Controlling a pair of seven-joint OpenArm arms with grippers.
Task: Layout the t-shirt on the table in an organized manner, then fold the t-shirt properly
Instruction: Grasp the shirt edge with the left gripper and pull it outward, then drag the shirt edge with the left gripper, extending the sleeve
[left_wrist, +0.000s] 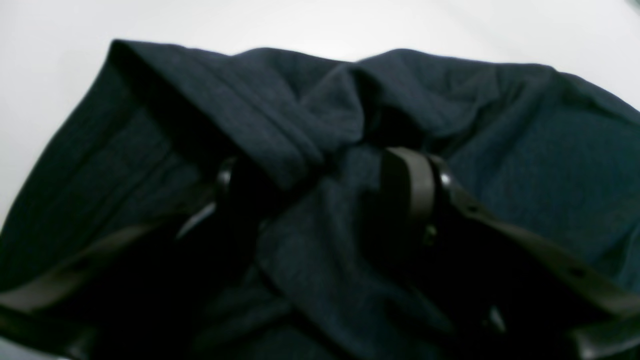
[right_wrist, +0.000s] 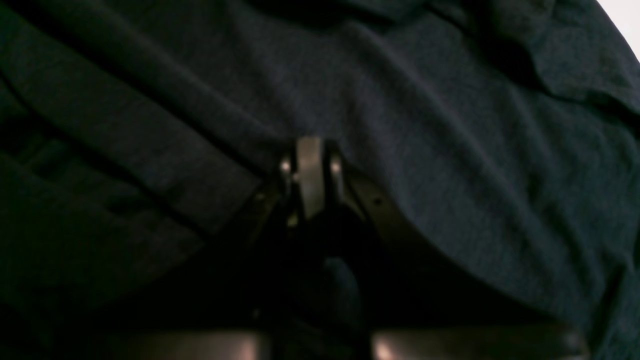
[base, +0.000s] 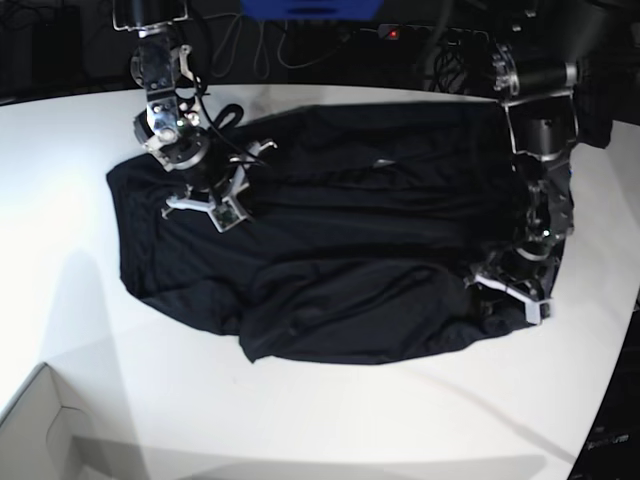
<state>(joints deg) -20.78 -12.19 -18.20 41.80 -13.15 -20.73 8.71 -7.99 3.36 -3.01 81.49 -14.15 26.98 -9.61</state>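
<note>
The black t-shirt (base: 350, 240) lies spread but rumpled on the white table (base: 330, 410), its near hem folded over itself. In the base view my right gripper (base: 215, 208) hovers above the shirt's far left part. Its wrist view shows this right gripper (right_wrist: 310, 150) shut, fingertips together and holding nothing. My left gripper (base: 510, 295) sits at the shirt's right edge. Seen from its wrist, the left gripper (left_wrist: 315, 167) stands open, with a bunched fold of the shirt (left_wrist: 280, 115) lying between the fingers and over one of them.
A white cardboard box corner (base: 40, 430) shows at the bottom left of the base view. Dark equipment and cables run along the table's far edge (base: 300, 45). White tabletop (left_wrist: 300, 20) lies beyond the bunched cloth.
</note>
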